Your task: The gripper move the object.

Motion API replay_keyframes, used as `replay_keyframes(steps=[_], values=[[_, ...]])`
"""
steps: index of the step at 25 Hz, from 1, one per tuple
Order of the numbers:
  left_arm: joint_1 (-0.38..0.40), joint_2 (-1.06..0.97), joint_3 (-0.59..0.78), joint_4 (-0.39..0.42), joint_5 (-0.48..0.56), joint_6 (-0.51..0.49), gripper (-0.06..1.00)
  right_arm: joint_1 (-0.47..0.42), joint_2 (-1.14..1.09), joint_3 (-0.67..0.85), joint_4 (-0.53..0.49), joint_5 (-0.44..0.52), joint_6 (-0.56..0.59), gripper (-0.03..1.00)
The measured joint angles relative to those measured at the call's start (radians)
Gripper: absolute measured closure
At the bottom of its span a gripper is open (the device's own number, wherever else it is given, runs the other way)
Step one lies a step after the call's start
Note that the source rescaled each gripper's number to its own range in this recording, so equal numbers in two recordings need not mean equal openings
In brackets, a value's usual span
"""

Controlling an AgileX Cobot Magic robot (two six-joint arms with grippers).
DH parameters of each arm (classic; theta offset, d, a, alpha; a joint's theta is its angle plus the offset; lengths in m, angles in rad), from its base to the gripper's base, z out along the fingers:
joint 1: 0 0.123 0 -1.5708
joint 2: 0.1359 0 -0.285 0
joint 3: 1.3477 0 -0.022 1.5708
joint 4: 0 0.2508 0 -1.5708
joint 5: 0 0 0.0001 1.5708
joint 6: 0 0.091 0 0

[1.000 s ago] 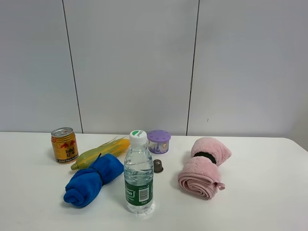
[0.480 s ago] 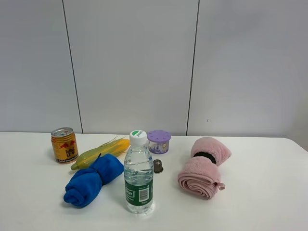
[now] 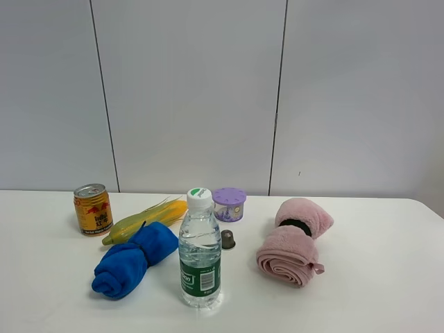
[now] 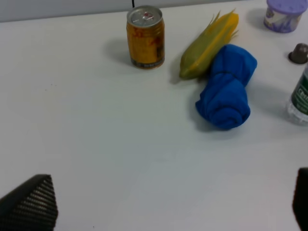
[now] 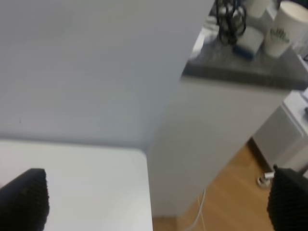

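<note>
On the white desk (image 3: 388, 305), the object (image 3: 227, 239) sits between water bottle (image 3: 200, 250) and pink towel (image 3: 293, 243); I'd bring left fingers (image 4: 29, 202), spread wide, down vertically, clearing both neighbours.

Bright, even light with soft short shadows; the right wrist view is blurred.

High front view, wrist views diverge
</note>
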Motion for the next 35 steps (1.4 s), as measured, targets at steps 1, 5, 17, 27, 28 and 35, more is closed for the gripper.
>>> replay_keyframes(steps=[1,5,17,27,28,35], values=[[0.0,0.0,0.0,0.0,0.0,0.0,-0.06,0.0,-0.04,0.054,0.0,0.0,-0.003,-0.03],[0.0,0.0,0.0,0.0,-0.001,0.0,-0.06,0.0,-0.211,0.316,0.0,-0.041,-0.007,-0.03],[0.0,0.0,0.0,0.0,-0.001,0.0,-0.06,0.0,-0.672,1.048,0.1,-0.135,0.138,-0.03],[0.0,0.0,0.0,0.0,-0.001,0.0,-0.06,0.0,-0.803,1.258,0.18,-0.11,0.142,-0.03],[0.0,0.0,0.0,0.0,-0.001,0.0,-0.06,0.0,-0.817,1.27,0.18,-0.114,0.142,-0.03],[0.0,0.0,0.0,0.0,-0.001,0.0,-0.06,0.0,-0.911,1.285,0.18,-0.137,0.143,-0.03]])
